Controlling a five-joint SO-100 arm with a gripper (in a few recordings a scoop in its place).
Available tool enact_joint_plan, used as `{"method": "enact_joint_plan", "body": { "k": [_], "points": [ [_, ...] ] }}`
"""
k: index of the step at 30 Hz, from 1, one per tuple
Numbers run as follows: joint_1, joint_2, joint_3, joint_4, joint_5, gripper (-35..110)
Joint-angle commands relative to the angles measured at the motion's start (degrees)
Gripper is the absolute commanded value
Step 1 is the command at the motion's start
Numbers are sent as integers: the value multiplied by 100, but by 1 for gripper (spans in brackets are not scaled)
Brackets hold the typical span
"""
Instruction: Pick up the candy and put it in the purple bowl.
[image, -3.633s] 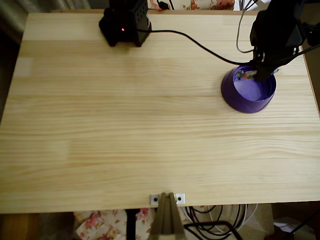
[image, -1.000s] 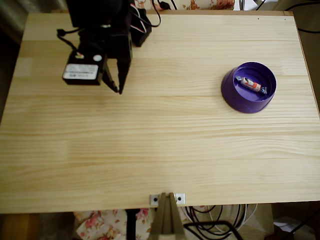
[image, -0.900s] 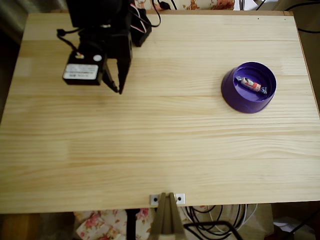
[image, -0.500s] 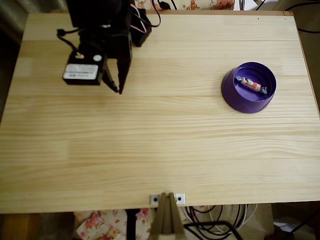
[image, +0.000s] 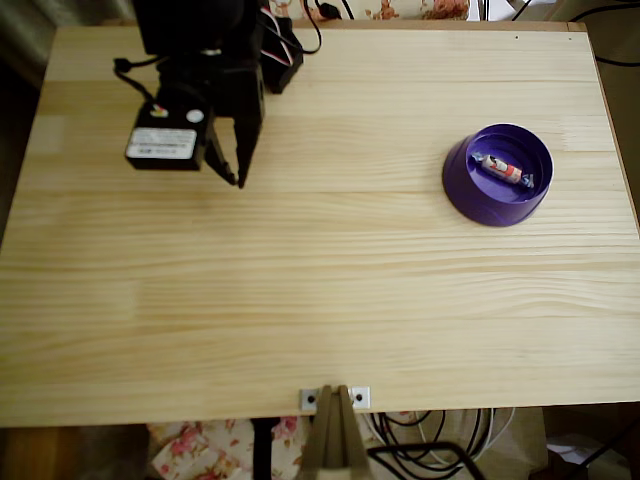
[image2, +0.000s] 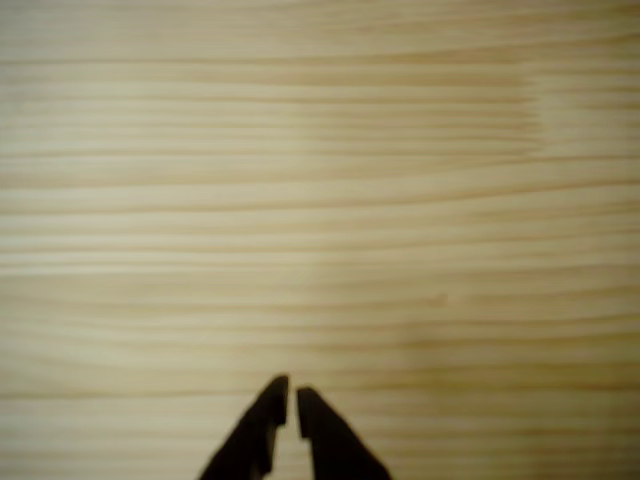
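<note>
The candy (image: 503, 169), a small whitish wrapped sweet with red marks, lies inside the purple bowl (image: 461, 181) at the right of the table in the overhead view. My black gripper (image: 238, 180) hangs far off at the upper left, pointing down the picture, well apart from the bowl. In the wrist view the gripper (image2: 291, 392) shows its two dark fingertips nearly together over bare wood, with nothing between them.
The light wooden table (image: 320, 300) spreads wide around the bowl. The arm's black base and cables (image: 275, 40) sit at the back left edge. A small metal bracket (image: 335, 398) is fixed at the front edge.
Since 3.6 s ago the arm left the bowl and swung to the upper left, leaving the candy in the bowl. Over the last second nothing has moved.
</note>
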Motion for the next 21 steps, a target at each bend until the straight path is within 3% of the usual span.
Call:
{"method": "enact_joint_plan", "body": {
  "k": [1,21],
  "points": [
    [88,79,-62,88,70,-1],
    [88,79,-62,88,70,-1]
  ]
}}
